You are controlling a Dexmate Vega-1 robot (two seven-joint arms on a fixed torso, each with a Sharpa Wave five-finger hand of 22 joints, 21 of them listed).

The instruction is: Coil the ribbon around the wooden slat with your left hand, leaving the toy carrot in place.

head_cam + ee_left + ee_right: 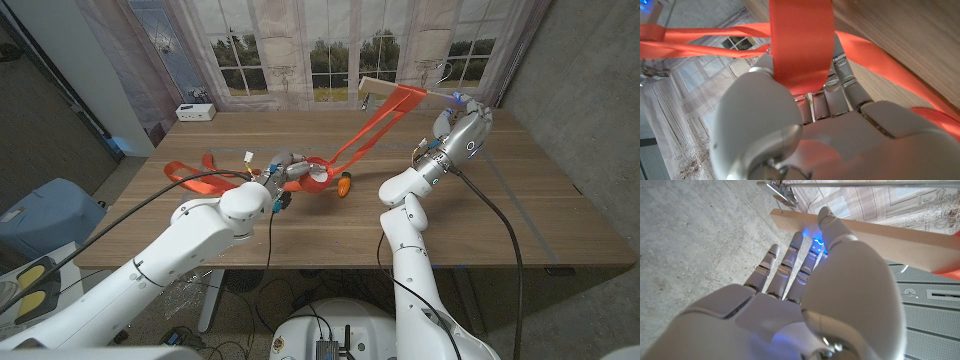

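Left hand [292,172] fingers pinching flat orange ribbon [365,140], right hand [462,125] fingers gripping pale wooden slat [400,92]

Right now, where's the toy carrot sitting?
In the head view the toy carrot lies on the table near the middle, just right of the left hand and beside the ribbon it holds.

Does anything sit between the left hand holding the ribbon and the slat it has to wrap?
Nothing visible does. The ribbon runs taut through open air from the left hand up to the wooden slat, held up by the right hand. The toy carrot lies on the table below that line.
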